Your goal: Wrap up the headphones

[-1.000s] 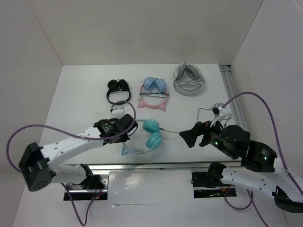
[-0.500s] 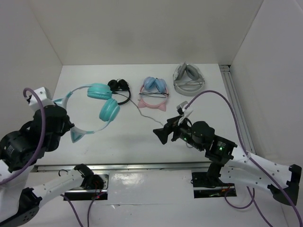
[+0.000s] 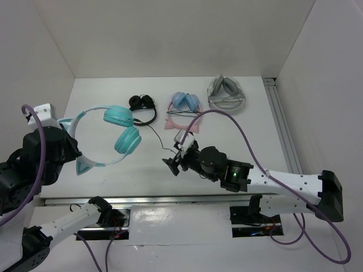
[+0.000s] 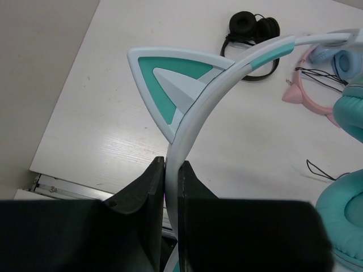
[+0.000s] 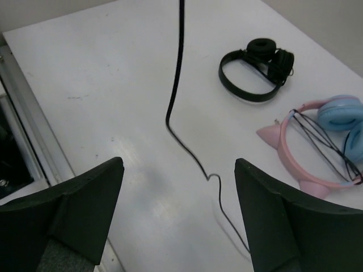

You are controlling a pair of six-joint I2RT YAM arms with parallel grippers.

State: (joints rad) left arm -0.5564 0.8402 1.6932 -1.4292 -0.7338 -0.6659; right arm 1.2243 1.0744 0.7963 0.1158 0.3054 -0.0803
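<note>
Left claw (image 4: 172, 170): clenched on the white-and-teal headband of the teal cat-ear headphones (image 3: 127, 139), just under one ear, holding them up off the counter (image 3: 255, 136).
Right claw (image 5: 177, 164): released, jaws spread wide, gripping nothing; the cable (image 5: 168, 116) trails ahead of it, in line with the gap.
Handling: probably light; band stiff but springy, cups liable to swing; the cable is thin and limp, and looks best pinched on its straight run.
Hidden: the cable's far end is cut off; its join to the cup is too fine to make out.
</note>
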